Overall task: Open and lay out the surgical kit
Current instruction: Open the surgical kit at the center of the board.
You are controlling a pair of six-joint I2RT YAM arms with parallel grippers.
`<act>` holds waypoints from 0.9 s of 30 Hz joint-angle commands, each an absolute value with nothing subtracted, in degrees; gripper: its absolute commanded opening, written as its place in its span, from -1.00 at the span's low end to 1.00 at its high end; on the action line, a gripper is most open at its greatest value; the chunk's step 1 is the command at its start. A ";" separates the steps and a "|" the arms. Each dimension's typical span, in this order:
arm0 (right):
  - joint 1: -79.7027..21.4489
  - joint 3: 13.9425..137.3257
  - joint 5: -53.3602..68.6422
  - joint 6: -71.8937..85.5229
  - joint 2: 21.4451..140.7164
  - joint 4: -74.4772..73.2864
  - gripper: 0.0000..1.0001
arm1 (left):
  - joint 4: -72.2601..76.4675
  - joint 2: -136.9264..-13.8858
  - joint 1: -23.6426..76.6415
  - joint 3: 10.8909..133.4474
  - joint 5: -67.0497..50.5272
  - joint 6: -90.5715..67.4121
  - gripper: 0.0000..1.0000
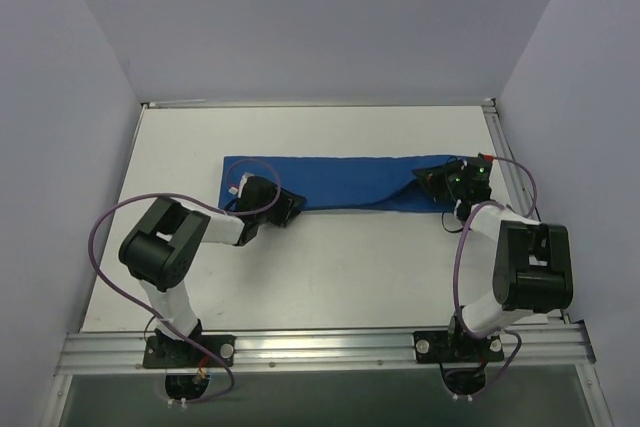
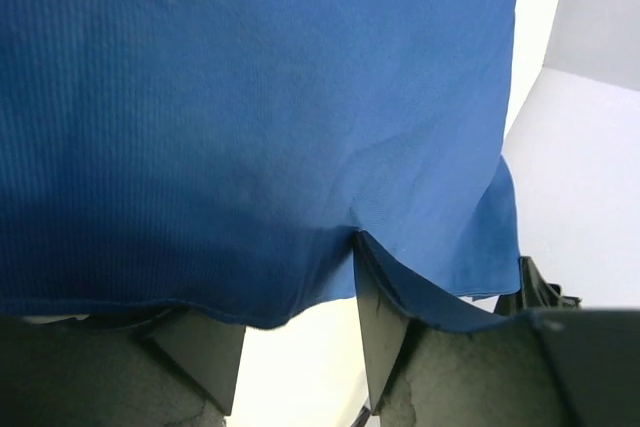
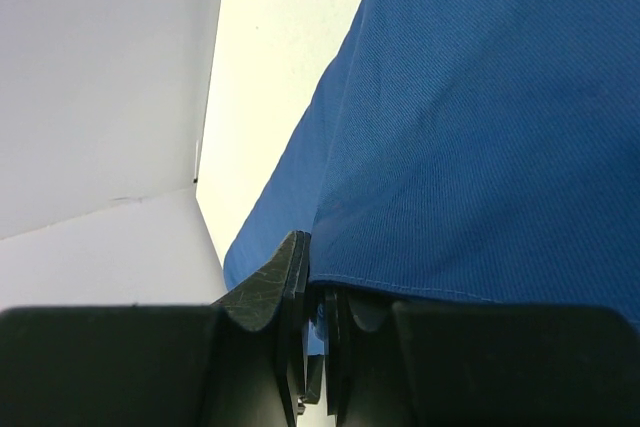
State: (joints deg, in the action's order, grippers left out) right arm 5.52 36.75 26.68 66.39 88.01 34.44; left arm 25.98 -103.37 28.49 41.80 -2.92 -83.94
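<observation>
The royal-blue cloth wrap [image 1: 340,179] is spread as a long, narrow band running left to right across the far half of the white counter [image 1: 330,277]. A fold is raised towards its right end. The left end effector [image 2: 298,347] is set at the band's near edge, close to its left end. Its jaws are held partly apart, with bare counter seen between them, and the hem is draped over the tip of one of the fingers [image 2: 385,337] without being pinched. The right end effector [image 3: 318,282] is placed at the band's right end, its jaws closed almost together on a thin fold of the cloth's edge.
</observation>
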 commanded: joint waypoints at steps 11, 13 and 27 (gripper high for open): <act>4.92 38.50 29.44 65.22 87.71 35.51 -1.00 | 25.49 -100.38 28.92 42.36 -0.70 -82.71 -0.30; 4.92 38.41 29.53 65.13 87.63 35.33 -1.00 | 24.61 -99.76 28.74 42.36 -0.88 -82.62 -0.43; 5.54 41.49 28.39 60.91 86.57 29.36 -1.00 | 12.66 -93.78 28.56 46.76 1.14 -76.20 -0.47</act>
State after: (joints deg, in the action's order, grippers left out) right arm 5.52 39.07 27.92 62.87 88.01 30.30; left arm 15.03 -96.90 28.67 44.10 -0.23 -78.59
